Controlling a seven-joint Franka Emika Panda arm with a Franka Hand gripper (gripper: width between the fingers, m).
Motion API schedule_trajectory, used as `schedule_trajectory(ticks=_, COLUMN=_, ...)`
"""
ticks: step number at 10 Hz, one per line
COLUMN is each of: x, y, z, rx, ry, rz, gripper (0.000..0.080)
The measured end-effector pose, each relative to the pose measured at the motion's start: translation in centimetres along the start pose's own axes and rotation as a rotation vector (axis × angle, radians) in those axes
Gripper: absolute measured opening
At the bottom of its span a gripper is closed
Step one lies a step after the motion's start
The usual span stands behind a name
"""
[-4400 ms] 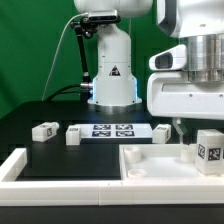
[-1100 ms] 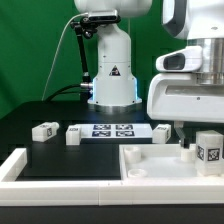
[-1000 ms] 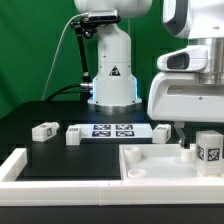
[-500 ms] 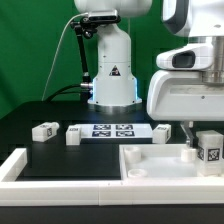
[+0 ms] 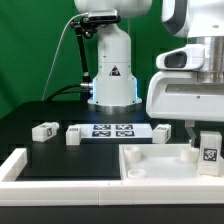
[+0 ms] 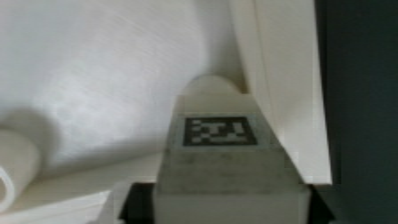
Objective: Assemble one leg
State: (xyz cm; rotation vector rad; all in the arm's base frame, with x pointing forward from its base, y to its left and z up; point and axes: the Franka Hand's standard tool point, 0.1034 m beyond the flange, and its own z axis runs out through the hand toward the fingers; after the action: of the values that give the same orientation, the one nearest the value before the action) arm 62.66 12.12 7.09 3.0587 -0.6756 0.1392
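Note:
My gripper (image 5: 203, 148) hangs at the exterior view's right, shut on a leg (image 5: 209, 153), a small white block with a black-and-white tag. It holds the leg upright at the near right corner of the large flat white piece (image 5: 160, 166). In the wrist view the leg (image 6: 222, 140) fills the gap between my dark fingers (image 6: 146, 205), with its tag facing the camera, and it points at the white piece's (image 6: 107, 70) edge. Three more legs lie on the black table: one (image 5: 43, 130), another (image 5: 73, 134) and a third (image 5: 161, 132).
The marker board (image 5: 112, 130) lies between the loose legs in front of the robot base (image 5: 112, 80). A white rail (image 5: 12, 168) borders the table's front left. A rounded white stub (image 6: 18, 165) rises from the white piece beside the held leg.
My gripper has turned slightly and closed on the leg. The loose legs have not moved.

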Motion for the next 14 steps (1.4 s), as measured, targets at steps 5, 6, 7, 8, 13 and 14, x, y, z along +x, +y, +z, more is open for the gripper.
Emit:
schedule_trajectory(ticks=5, x=0.05, y=0.48, z=0.14, rx=0.009, ry=-0.008, rz=0.644, gripper=0.0291)
schedule_trajectory(ticks=6, x=0.14, y=0.64, z=0.16, rx=0.013, ry=-0.013, rz=0.766, gripper=0.0291)
schedule_trajectory(ticks=7, x=0.19, y=0.73, z=0.17, rx=0.015, ry=-0.019, rz=0.819, gripper=0.0291)
schedule_trajectory(ticks=8, x=0.16, y=0.74, z=0.16, rx=0.020, ry=-0.028, rz=0.848, gripper=0.0291)
schedule_trajectory(ticks=13, x=-0.05, y=0.43, z=0.18, rx=0.022, ry=-0.026, rz=0.614, gripper=0.0629)
schedule_trajectory(ticks=14, x=-0.15, y=0.29, z=0.18, rx=0.024, ry=-0.025, rz=0.492, gripper=0.0643)
